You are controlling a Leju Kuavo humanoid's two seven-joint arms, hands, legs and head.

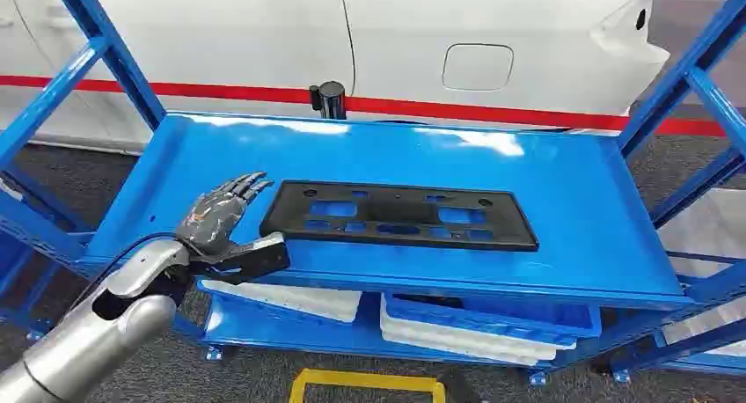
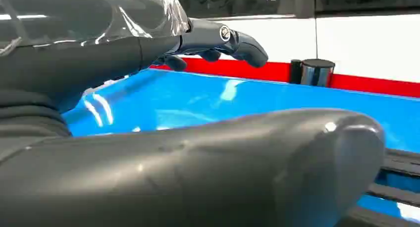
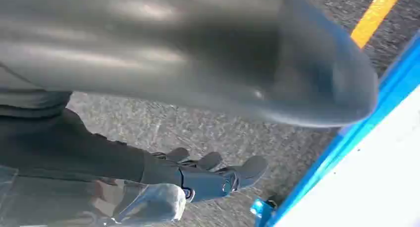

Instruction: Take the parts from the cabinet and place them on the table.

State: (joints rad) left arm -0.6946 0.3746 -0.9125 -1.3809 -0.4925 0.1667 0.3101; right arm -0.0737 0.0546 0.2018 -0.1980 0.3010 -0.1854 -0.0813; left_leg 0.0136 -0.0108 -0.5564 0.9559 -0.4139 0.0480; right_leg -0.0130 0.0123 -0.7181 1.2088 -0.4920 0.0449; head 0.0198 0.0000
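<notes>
- The flat black plastic panel with rectangular cut-outs [image 1: 398, 216] lies in the middle of the head view, flat on the glossy blue metal shelf of the cabinet [image 1: 563, 183]; in the left wrist view only a few dark edges of it [image 2: 401, 163] show at the lower right, the rest hidden behind the thick grey thumb.
- The left hand [image 1: 220, 218] sits at the lower left of the head view, just beside the panel's left end, fingers spread wide and holding nothing; its thumb [image 1: 257, 255] points toward the panel's near corner, and whether it touches is hard to tell.
- The right hand [image 3: 208, 177] shows in the right wrist view over dark speckled floor [image 3: 198, 130], fingers loosely apart, nothing in them; its thumb blocks the upper half of that frame.
- White trays [image 1: 457, 337] on the lower shelf are partly cut off by the shelf edge.
- A white car body with a red stripe [image 1: 493, 60] fills the top of the head view.
</notes>
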